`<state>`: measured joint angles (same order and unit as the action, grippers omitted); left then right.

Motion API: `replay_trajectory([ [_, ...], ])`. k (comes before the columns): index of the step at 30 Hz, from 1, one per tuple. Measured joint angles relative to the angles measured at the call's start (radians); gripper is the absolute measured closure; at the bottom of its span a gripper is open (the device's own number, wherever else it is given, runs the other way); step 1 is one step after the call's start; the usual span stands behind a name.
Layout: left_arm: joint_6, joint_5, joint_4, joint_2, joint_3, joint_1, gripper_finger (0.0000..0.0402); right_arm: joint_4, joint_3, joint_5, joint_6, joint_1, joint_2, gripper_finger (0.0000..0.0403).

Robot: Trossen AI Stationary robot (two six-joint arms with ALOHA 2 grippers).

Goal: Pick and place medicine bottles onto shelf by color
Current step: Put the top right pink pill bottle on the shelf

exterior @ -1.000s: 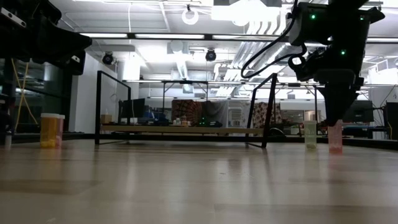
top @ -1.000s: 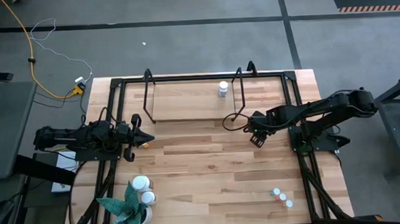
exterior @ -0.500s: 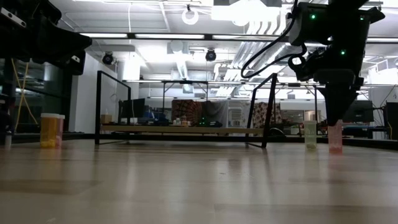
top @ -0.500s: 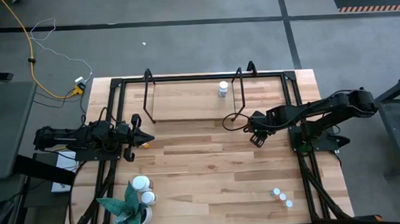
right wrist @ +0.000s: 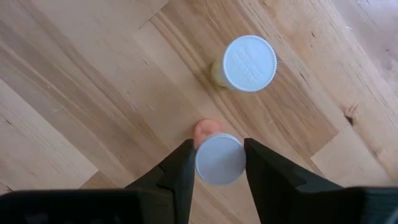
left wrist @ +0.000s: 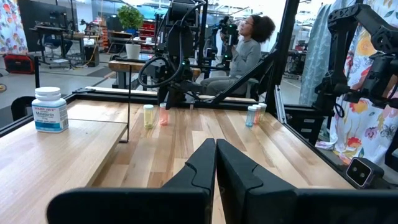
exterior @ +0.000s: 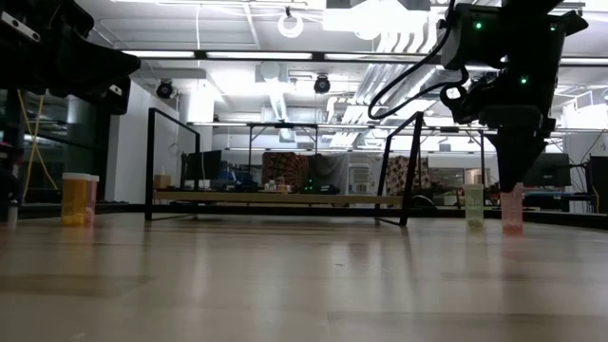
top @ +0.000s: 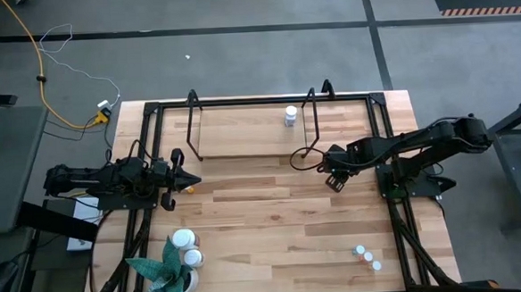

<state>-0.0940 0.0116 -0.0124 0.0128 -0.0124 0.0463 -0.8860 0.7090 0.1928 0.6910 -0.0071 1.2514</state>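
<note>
My right gripper (top: 333, 167) points down just off the shelf's (top: 251, 133) near right corner, shut on a small pink bottle with a white cap (right wrist: 219, 158). A yellowish white-capped bottle (right wrist: 249, 62) stands on its base beside it. Both also show in the low view, the pink bottle (exterior: 513, 211) and the yellowish bottle (exterior: 474, 205). A white bottle (top: 290, 117) stands on the shelf board. My left gripper (left wrist: 216, 163) is shut and empty, level above the table's left side (top: 187, 178). My right gripper has the pink bottle's white cap (right wrist: 205, 163) between its two fingers, one on each side of the cap's rim. The fingers come from above, pointing down. The bottle stands upright with its base on the table.
Two larger white bottles (top: 186, 245) stand by a green plant (top: 160, 275) at the near left. Three tiny bottles (top: 368, 257) stand at the near right. A small orange-yellow bottle (exterior: 76, 198) stands by my left gripper. A person (left wrist: 245, 53) sits beyond the table.
</note>
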Motion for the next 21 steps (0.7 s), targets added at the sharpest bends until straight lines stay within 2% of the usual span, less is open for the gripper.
replay_trajectory([
  [9, 0.0, 0.0, 0.0, 0.0, 0.0, 0.0, 0.0398, -0.026, 0.025, -0.047, -0.026, 0.001, -0.001, 0.0282],
  [16, 0.0, 0.0, 0.0, 0.0, 0.0, 0.0, 0.0398, -0.031, 0.146, -0.159, -0.059, 0.033, -0.014, 0.0282],
  [21, 0.0, 0.0, 0.0, 0.0, 0.0, 0.0, 0.0398, 0.08, 0.246, -0.194, -0.075, 0.105, -0.011, 0.0282],
])
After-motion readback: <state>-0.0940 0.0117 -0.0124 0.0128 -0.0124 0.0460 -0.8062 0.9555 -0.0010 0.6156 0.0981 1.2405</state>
